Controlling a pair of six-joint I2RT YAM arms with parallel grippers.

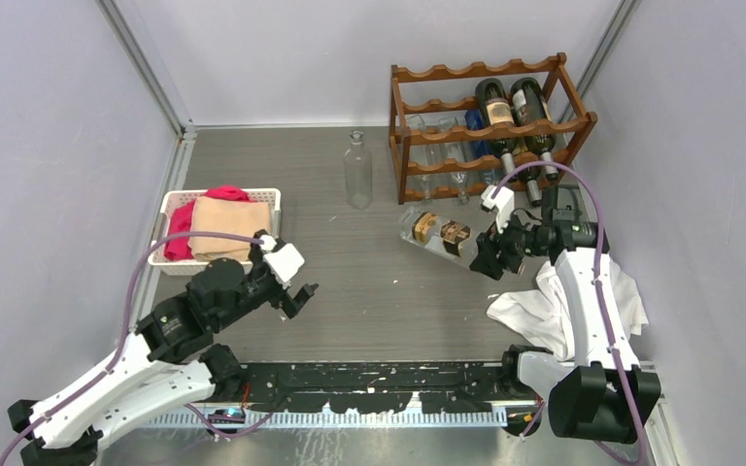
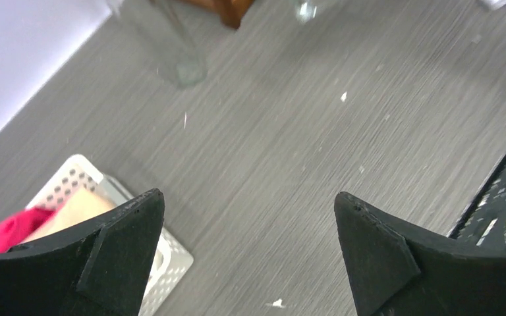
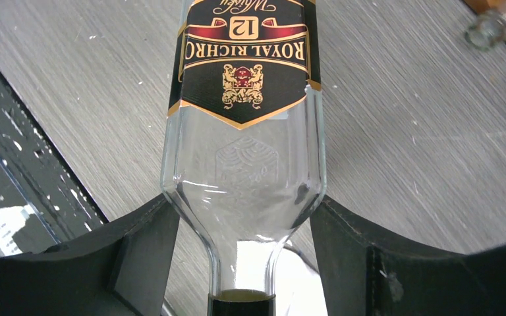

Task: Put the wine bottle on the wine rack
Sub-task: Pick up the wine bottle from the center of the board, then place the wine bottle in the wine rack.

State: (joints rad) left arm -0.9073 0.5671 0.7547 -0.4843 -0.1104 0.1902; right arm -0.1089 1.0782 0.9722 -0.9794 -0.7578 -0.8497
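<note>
Clasping wine bottle (image 3: pixel 244 131) shoulder, right fingers (image 3: pixel 146 253), cap cut off, left fingers (image 2: pixel 124 245) spread empty.

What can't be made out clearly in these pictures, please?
- Right wrist view: labelled bottle base, cut off by the top edge.
- Left wrist view: clear bottle, blurred and cropped at the top.
- Top view: glassware inside the wine rack, too small and rail-hidden to count.

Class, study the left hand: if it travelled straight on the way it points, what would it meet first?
Probably the bare grey table: the open left hand tilts down at it, and the clear bottle stands beyond, off that line.
</note>
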